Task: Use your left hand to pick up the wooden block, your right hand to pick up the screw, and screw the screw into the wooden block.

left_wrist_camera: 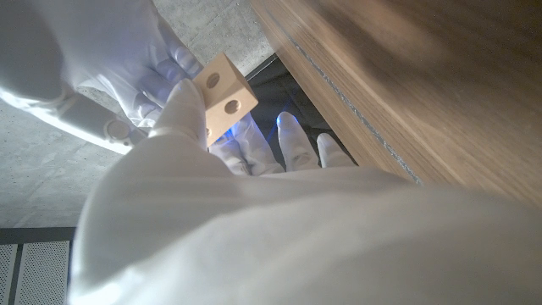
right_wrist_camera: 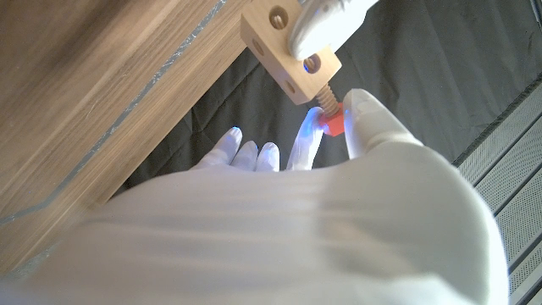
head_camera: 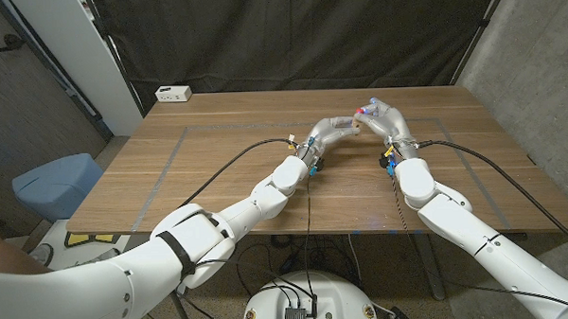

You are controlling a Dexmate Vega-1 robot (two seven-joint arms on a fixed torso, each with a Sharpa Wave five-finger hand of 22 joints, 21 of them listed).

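- Screw stands with its threaded tip in a hole of the wooden block, its long axis in line with that hole
- Right hand pinches its red head; left hand grips the block
- Both meet above the table, well clear of its edges, with open room to twist

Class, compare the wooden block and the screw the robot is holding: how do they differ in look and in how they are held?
The wooden block is pale, boxy and drilled with round holes; the screw is much smaller, with a tan threaded shaft and a red head. The left hand grips the block; the right hand pinches the screw's head. Both are off the table, the screw entering the block.
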